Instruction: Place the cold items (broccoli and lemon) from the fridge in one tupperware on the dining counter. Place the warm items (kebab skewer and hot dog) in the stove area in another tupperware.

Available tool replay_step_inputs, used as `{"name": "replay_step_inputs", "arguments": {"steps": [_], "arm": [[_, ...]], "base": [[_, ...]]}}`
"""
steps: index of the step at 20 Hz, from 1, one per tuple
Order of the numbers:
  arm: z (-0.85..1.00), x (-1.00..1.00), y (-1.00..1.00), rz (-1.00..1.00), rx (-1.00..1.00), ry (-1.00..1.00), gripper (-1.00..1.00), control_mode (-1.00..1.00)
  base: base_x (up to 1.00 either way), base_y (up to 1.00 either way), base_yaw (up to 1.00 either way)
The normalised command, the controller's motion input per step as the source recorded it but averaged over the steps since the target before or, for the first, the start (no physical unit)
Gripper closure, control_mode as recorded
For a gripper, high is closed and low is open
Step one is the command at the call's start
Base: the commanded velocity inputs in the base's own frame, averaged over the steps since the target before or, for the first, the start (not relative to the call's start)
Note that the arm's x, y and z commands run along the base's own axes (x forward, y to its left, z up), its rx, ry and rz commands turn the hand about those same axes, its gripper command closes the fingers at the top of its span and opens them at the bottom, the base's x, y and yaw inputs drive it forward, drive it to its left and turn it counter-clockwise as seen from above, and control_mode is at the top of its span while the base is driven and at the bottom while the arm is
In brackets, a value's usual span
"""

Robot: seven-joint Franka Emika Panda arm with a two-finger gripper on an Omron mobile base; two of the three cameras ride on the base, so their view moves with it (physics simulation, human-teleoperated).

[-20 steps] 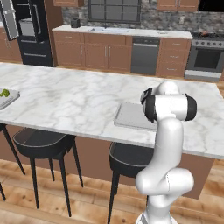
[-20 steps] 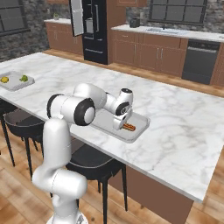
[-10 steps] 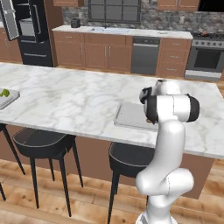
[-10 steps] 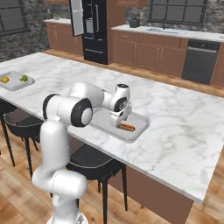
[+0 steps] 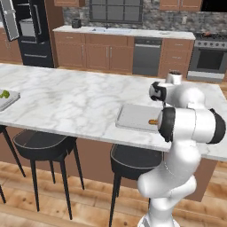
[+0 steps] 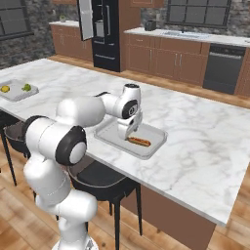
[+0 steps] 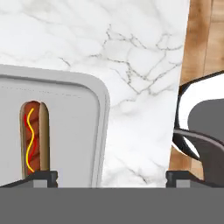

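In the left base view, the shallow grey rectangular tupperware [image 5: 135,117] is sitting on the white marble dining counter [image 5: 71,99], with the hot dog in its brown bun [image 5: 153,121] lying at its 3 o'clock edge, partly hidden by the arm. A second grey tupperware [image 5: 8,99] is resting at the counter's 9 o'clock end, holding a green item [image 5: 5,93].

In the right base view, the two-finger gripper [image 6: 128,133] is hanging just over the tray, the hot dog lying just beside it at 4 o'clock.

In the hand view, the finger tips [image 7: 42,176] are standing wide apart, grasping nothing; the hot dog is lying just above the one at 8 o'clock.
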Motion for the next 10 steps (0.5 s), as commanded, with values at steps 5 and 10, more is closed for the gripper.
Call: {"name": "replay_step_inputs", "arguments": {"steps": [5,10], "arm": [[0.53,-0.91,0.25,0.63,-0.05,0.04,-1.00,-1.00],[0.48,-0.73,0.36,0.81,-0.27,0.10,-1.00,-1.00]], "base": [[0.00,0.00,0.00],[0.00,0.00,0.00]]}}
